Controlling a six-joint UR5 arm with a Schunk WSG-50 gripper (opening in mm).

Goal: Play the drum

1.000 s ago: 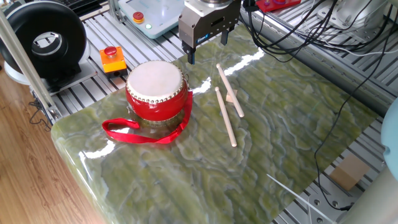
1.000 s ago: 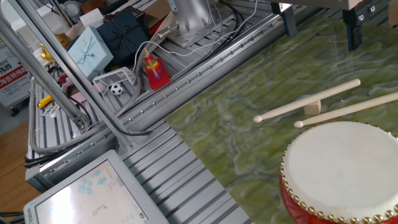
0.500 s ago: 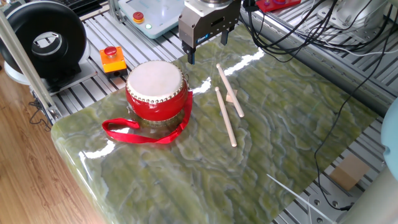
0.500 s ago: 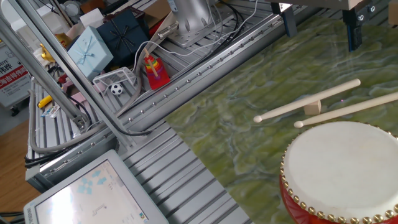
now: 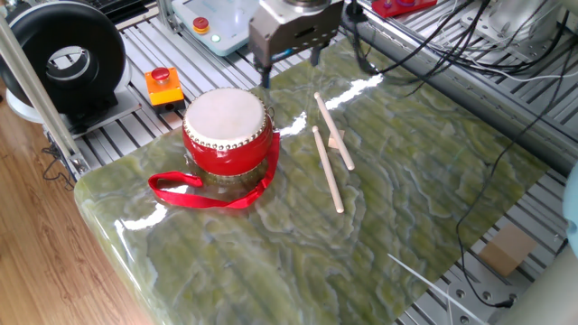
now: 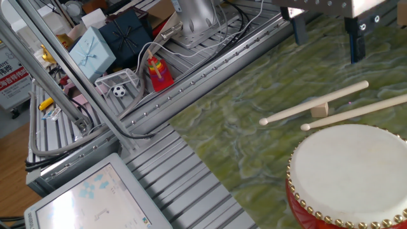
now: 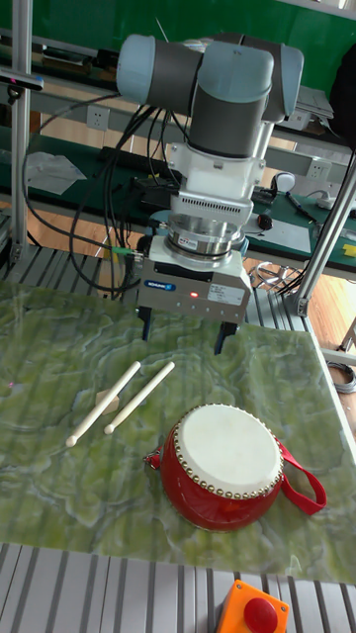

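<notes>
Since a second ago the claw (image 5: pixel 287 65) has shifted sideways above the far edge of the green marbled tabletop (image 5: pixel 379 208), while everything on it lies as before. Nearer the camera than the claw in the tall view sits the small round red drum with a white skin head and pale rim studs (image 7: pixel 230 466), upright, its red ribbon strap (image 5: pixel 200 191) trailing on the table. Beside the drum and below the claw, two pale wooden drumsticks (image 7: pixel 121 395) lie side by side, one propped on a small wooden block (image 6: pixel 320 110). The claw's two dark fingers (image 7: pixel 145 323) stand spread apart, holding nothing.
</notes>
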